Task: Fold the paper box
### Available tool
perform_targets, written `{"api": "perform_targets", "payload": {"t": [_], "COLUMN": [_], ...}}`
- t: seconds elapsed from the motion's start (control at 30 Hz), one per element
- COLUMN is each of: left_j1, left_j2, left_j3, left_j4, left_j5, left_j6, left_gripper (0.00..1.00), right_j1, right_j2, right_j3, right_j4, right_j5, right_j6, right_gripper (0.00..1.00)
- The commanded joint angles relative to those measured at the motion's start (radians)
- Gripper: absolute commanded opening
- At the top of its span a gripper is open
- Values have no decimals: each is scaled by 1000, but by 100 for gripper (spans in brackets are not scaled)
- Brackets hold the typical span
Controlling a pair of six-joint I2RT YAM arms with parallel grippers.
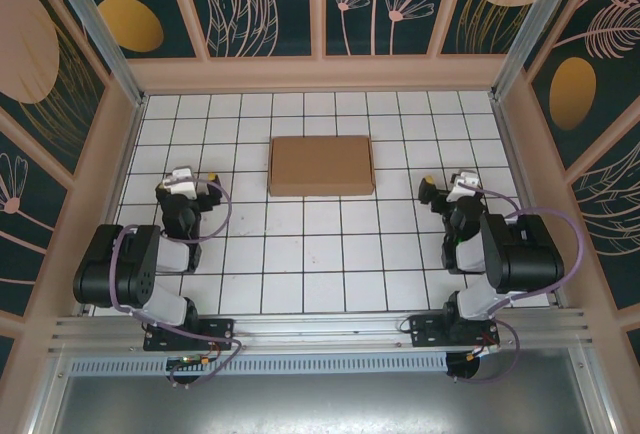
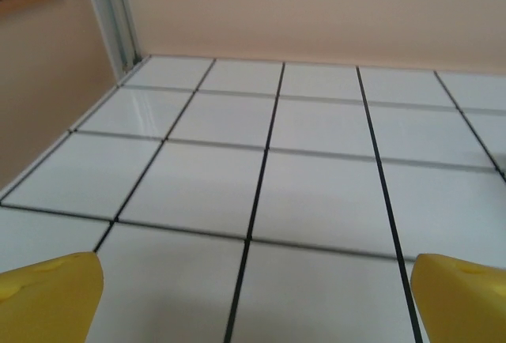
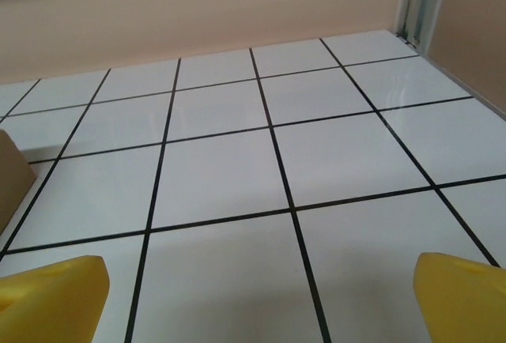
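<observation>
The left tool (image 2: 254, 299) and right tool (image 3: 254, 299) stood wide open and empty, near the side edges of the tabletop (image 1: 330, 254). Farther off, the paper box (image 1: 321, 165) lay flat, centred toward the far edge. The step likely required approaching from opposite sides, one tool pinning while the other lifted a flap.

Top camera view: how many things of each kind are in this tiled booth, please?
Brown paper box: 1
Black robot arms: 2 (left arm, right arm)
Total: 3
</observation>
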Motion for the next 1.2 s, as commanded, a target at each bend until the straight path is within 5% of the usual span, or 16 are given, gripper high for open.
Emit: {"api": "perform_targets", "payload": {"t": [0.0, 1.17], "left_j1": [14, 19], "left_j2": [-2, -7], "left_j3": [33, 20], "left_j4": [42, 61], "left_j5": [53, 60], "left_j6": [-17, -16], "left_gripper": [99, 99], "right_j1": [-20, -11], "right_j2": [0, 3], "right_j3": [51, 52], "right_j4": [47, 46], "right_j5": [-39, -35], "right_j6": [18, 5], "right_gripper": [99, 99]}}
